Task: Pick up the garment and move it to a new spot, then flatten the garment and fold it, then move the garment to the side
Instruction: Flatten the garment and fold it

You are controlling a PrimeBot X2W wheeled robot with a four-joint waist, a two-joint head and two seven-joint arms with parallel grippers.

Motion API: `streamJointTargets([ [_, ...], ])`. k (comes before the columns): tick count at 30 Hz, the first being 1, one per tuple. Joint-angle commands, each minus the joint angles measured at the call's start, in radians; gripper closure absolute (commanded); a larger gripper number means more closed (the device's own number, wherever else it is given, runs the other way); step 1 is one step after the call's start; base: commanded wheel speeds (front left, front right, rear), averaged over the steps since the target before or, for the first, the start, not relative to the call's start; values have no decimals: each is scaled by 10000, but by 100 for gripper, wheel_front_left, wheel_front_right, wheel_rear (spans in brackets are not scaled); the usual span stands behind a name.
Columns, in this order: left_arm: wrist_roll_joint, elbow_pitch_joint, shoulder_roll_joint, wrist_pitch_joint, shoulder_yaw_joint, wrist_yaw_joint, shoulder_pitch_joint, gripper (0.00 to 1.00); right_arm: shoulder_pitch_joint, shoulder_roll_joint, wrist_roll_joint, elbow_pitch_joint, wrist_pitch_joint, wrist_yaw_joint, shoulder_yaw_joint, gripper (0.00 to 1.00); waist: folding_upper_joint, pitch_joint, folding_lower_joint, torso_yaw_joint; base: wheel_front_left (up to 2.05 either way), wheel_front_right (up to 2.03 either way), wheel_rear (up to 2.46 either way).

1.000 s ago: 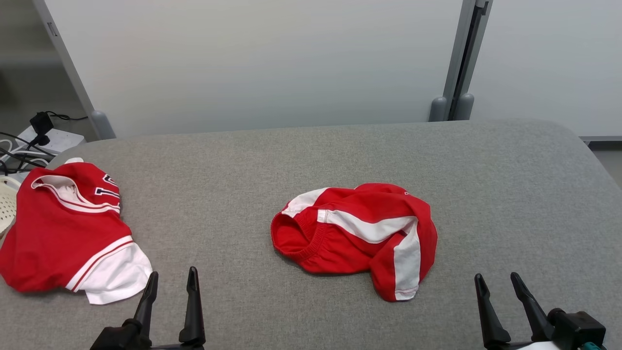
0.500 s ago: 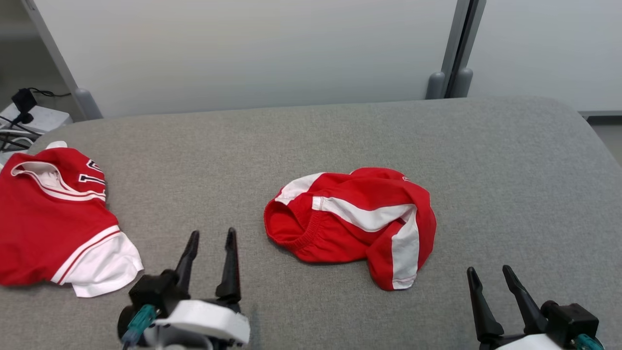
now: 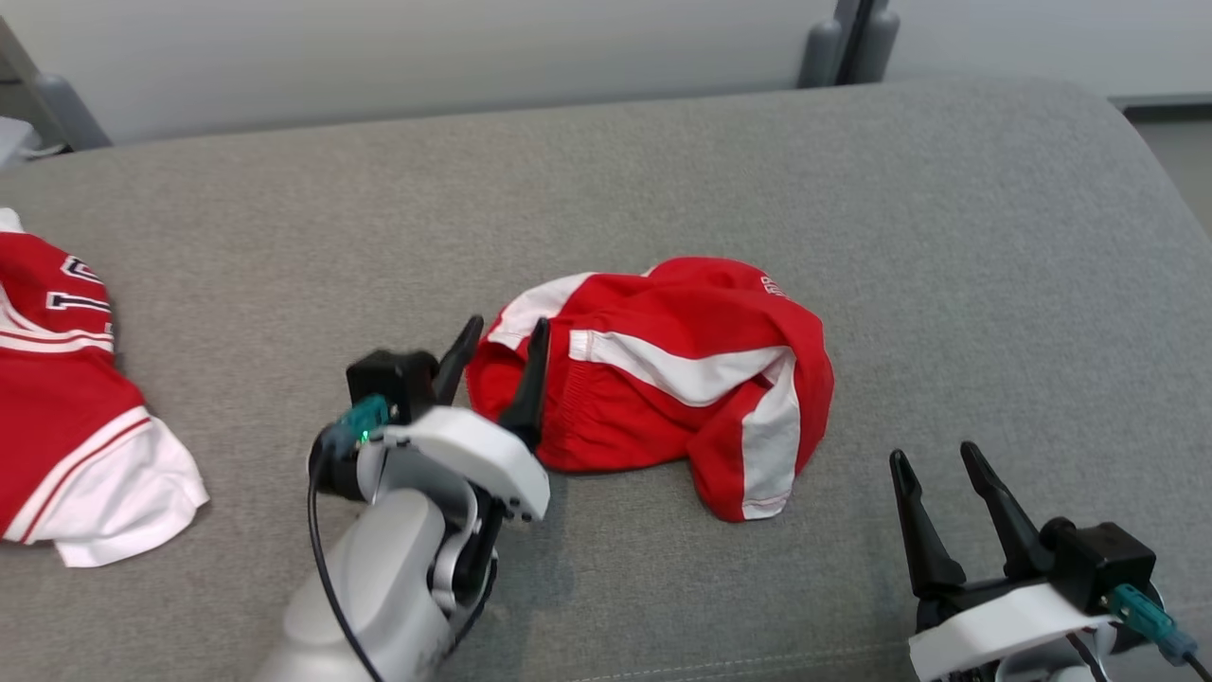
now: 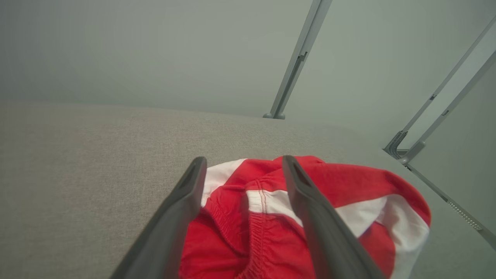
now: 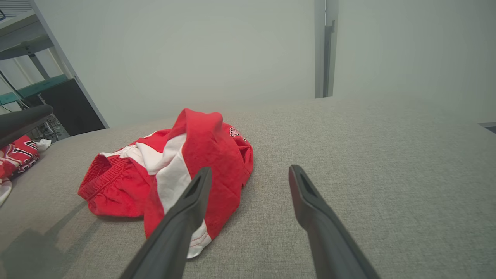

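Two spread fingers of the left hand (image 3: 507, 327) frame the garment (image 3: 682, 379) edge; right hand (image 3: 932, 453) open, apart.

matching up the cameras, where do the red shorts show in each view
Head view: red shorts at centre.
Left wrist view: bottom centre, spreading to the right.
Right wrist view: left of centre.
Shared landmark: the grey post standing behind the shorts.
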Motion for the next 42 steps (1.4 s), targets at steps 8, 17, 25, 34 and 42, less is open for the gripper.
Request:
streamJointTargets([
  [8,-909,1950,95,995,-906,93,-2254,0,-841,-103,88,-307,-134,14,402,0,0,1007,0,-882,0,0,0],
  [17,-1416,3124,95,1648,-1764,531,-3017,9,-1072,-33,86,-317,-134,14,317,0,0,1327,0,-1148,0,0,0],
  [25,-1836,3264,95,1442,-2215,498,-3167,94,-1088,25,63,-303,-134,14,221,0,0,1289,0,-1098,0,0,0],
  [34,-2404,2820,95,831,-2557,376,-3012,100,-915,31,757,148,-134,14,515,0,0,927,0,-638,0,0,0],
  [42,-2687,1904,662,950,-2472,111,-2359,100,-939,-236,4019,1386,-134,14,1950,0,0,535,0,154,0,0,0],
])
